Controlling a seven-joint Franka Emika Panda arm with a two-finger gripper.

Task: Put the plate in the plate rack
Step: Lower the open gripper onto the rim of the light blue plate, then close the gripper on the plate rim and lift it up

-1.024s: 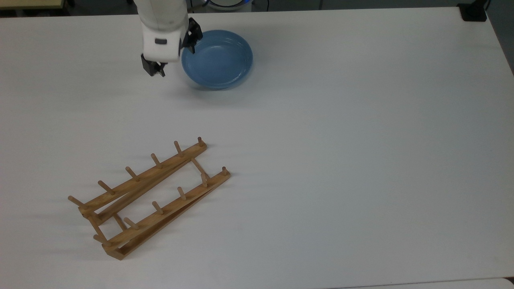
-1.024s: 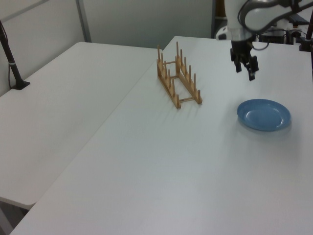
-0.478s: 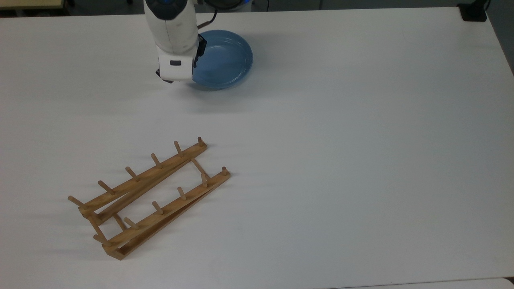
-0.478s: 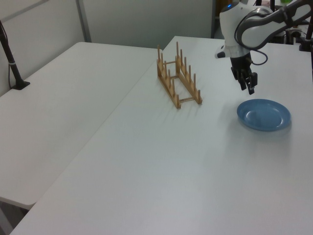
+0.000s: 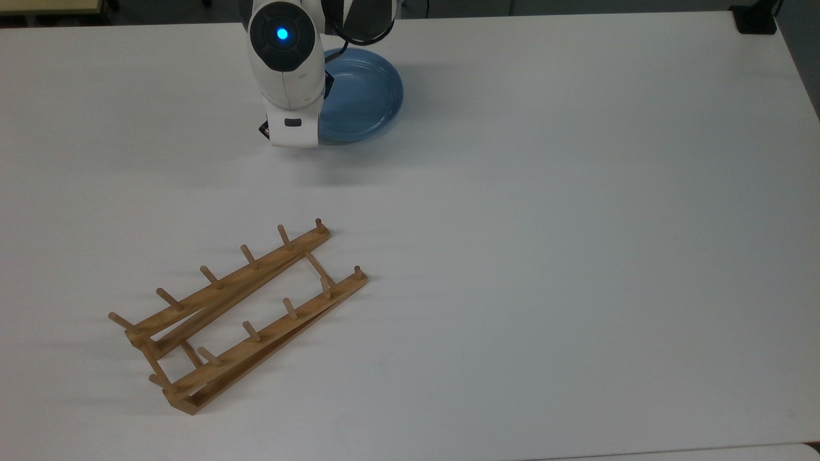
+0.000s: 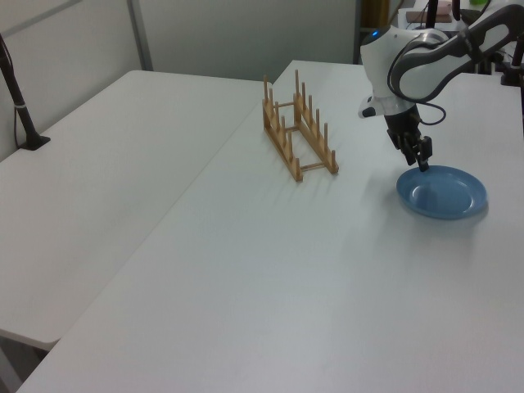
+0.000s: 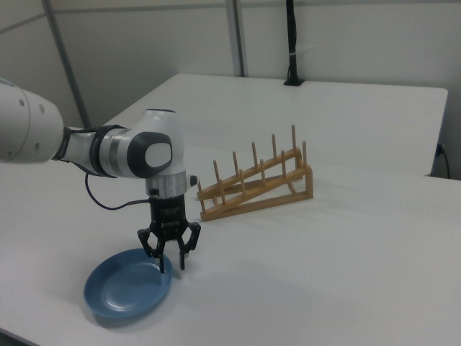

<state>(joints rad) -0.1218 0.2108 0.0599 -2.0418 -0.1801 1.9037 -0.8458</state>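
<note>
The light-blue plate (image 5: 365, 96) lies flat near the far edge of the white table, also seen as plate (image 6: 442, 192) and plate (image 7: 126, 292). My gripper (image 7: 171, 265) points down at a slant at the plate's rim on the side facing the rack, open, with one fingertip over the plate's inside and the other outside the rim. In the left view the gripper (image 6: 423, 164) hangs just above that edge. In the top view the arm's wrist (image 5: 291, 96) covers the plate's left edge. The wooden plate rack (image 5: 269, 333) stands empty, apart from the plate, also seen as rack (image 6: 282, 143) and rack (image 7: 259, 193).
A black clamp base (image 5: 756, 19) sits at the top view's far right corner. A second white table (image 6: 98, 188) adjoins on the left view's left, with a black pole (image 6: 18, 102) on it. Wide bare tabletop lies between plate and rack.
The gripper has come down and shifted from beside the plate to its rim. The plate and rack have not moved.
</note>
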